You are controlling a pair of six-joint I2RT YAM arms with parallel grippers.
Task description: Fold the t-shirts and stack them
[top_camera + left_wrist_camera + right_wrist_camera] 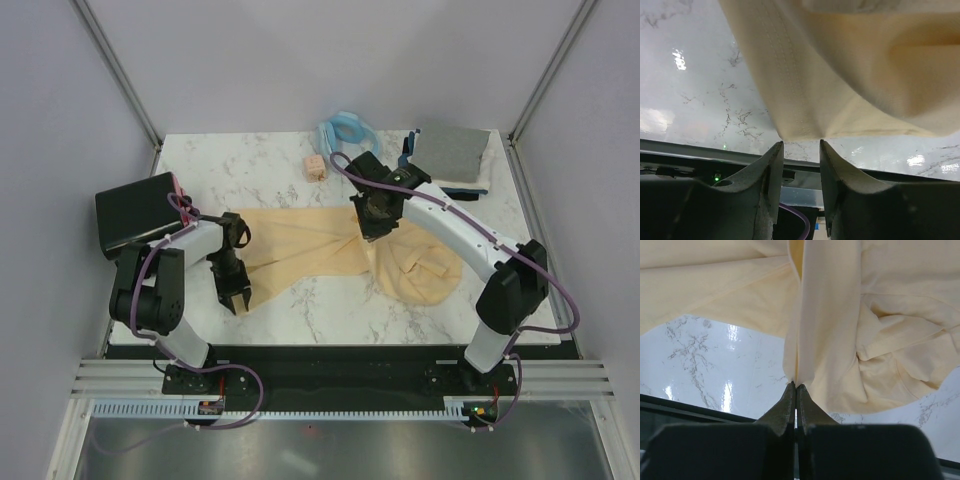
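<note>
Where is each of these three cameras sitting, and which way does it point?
Top external: above and behind the arms, looking down at the marble table, both arms and the yellow t-shirt.
Left wrist: on the left arm, facing past the left gripper to the shirt's corner.
Right wrist: on the right arm, facing its right gripper, shut on a fold.
Shared: all see that shirt.

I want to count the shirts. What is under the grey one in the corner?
A white shirt and a dark navy shirt peek out from under the grey shirt. It covers most of both, so anything else beneath it cannot be seen.
</note>
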